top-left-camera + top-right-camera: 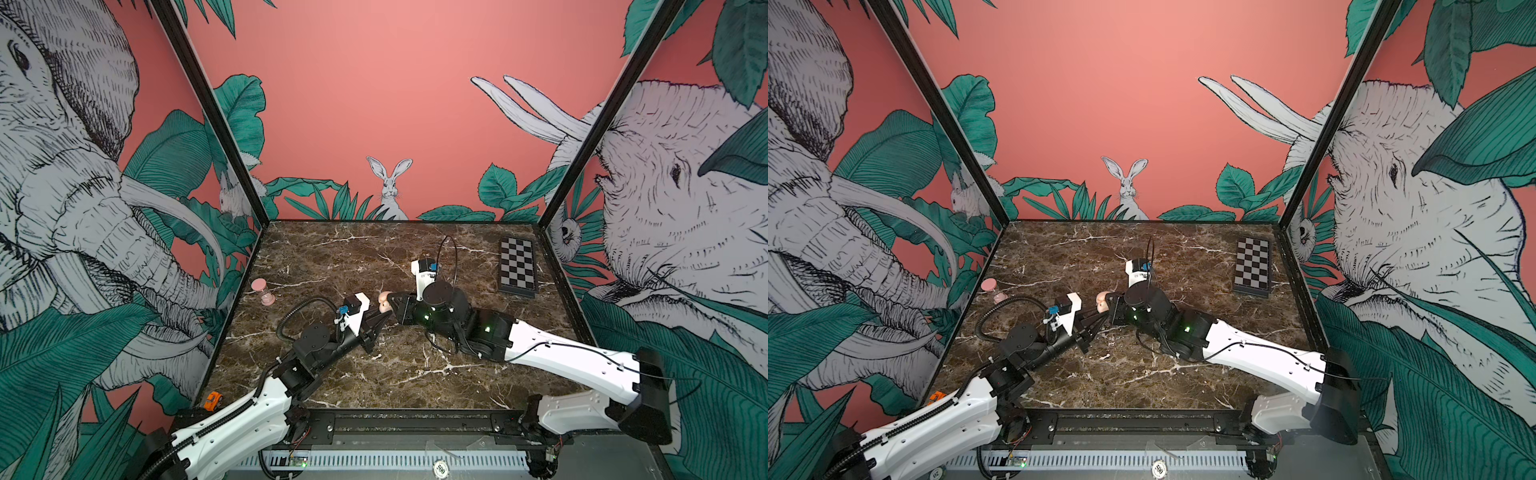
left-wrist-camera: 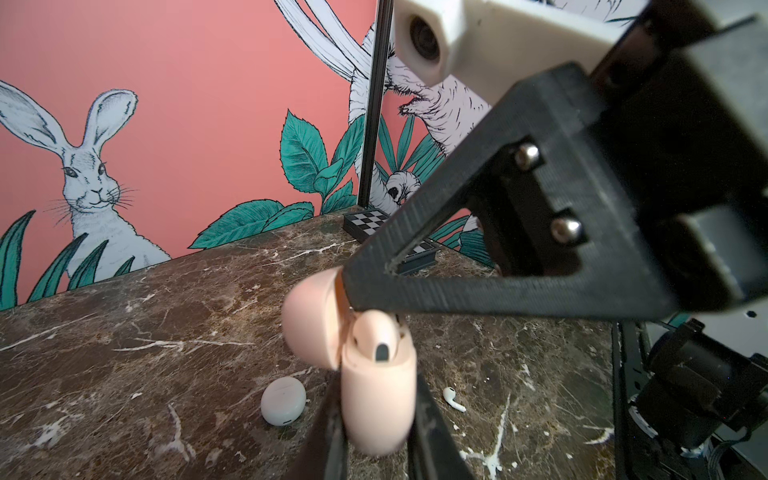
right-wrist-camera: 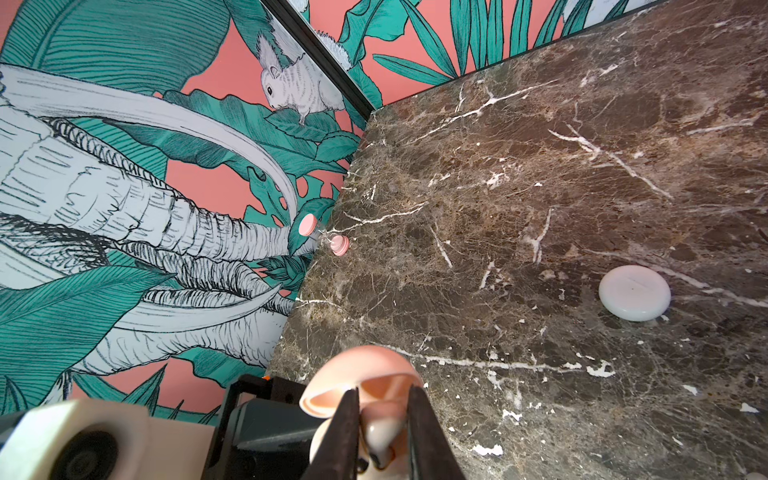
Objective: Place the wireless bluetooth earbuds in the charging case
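The pink charging case (image 2: 374, 419) hangs above the marble with its lid (image 3: 365, 370) swung open, and my left gripper (image 2: 376, 399) is shut on its body. Both top views show it mid-table (image 1: 384, 301) (image 1: 1101, 302). One pale earbud (image 2: 376, 336) (image 3: 384, 432) sits in the case's socket. My right gripper (image 3: 382, 392) reaches in from the right (image 1: 392, 297), its fingers close on either side of that bud; whether they still touch it I cannot tell. Another white earbud (image 2: 453, 398) lies loose on the marble.
A white round case (image 2: 283, 401) (image 3: 633, 293) lies shut on the marble below the held case. A pink hourglass (image 1: 262, 291) stands by the left wall, a checkerboard block (image 1: 517, 266) at the back right, and an orange toy car (image 1: 212, 401) at the front left corner.
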